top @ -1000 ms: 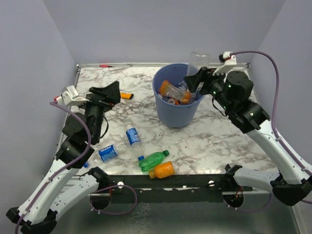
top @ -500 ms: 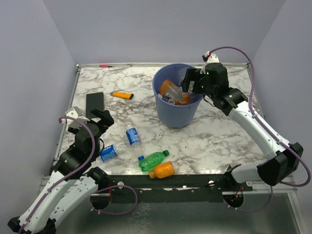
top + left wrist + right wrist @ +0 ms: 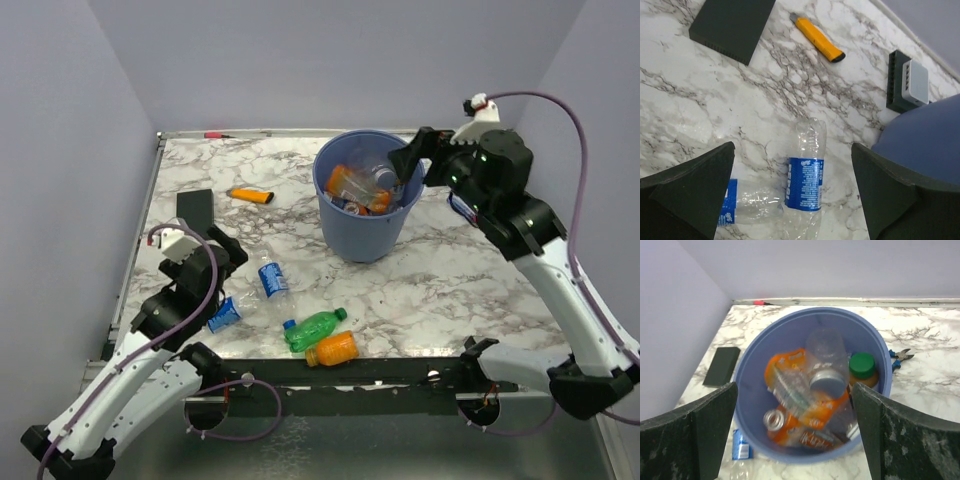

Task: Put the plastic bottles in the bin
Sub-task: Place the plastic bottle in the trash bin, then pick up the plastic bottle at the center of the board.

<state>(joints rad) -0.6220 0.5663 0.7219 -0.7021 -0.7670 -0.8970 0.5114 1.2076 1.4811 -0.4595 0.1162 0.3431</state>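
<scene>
The blue bin stands at the back middle and also shows in the right wrist view. It holds a clear bottle, orange bottles and a brown bottle with a green cap. My right gripper is open and empty above the bin's right rim, and it shows in its own view. My left gripper is open and empty above two clear blue-label bottles. In the left wrist view they lie between and below my fingers. A green bottle and an orange bottle lie at the front.
An orange utility knife and a flat black rectangle lie at the back left. A grey box sits by the bin. Blue pliers lie right of the bin. A red marker lies at the back edge.
My right gripper held a clear bottle over the bin; the bottle is now inside and the gripper is empty. My left arm moved from the back left down over the clear bottles.
</scene>
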